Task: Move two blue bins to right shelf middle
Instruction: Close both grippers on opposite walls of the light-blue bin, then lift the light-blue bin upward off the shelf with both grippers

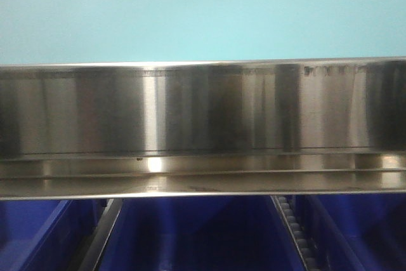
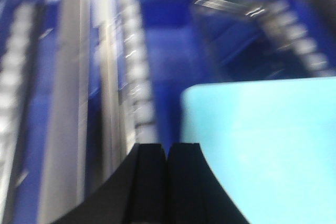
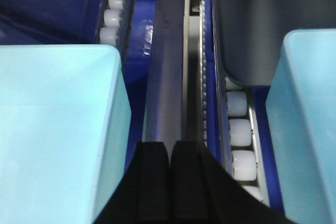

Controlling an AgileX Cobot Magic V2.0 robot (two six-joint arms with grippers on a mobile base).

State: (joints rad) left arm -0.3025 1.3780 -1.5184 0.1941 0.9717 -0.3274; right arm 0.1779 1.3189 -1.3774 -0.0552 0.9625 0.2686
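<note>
A pale turquoise wall (image 1: 203, 11) fills the far top of the front view, above a brushed steel beam (image 1: 203, 112). In the right wrist view, a grey metal rail (image 3: 165, 77) and white plastic rollers (image 3: 241, 132) run between a left turquoise block (image 3: 52, 129) and a right turquoise block (image 3: 310, 119) (the left wrist view, blurred, shows a similar turquoise slab (image 2: 262, 145)).

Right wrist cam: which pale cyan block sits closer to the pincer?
The picture-left block; its corner nearly meets the right pincer, while the picture-right block lies beyond the roller track.

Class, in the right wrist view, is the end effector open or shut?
Shut: the right end effector has its two black fingers pressed together, nothing between.
</note>
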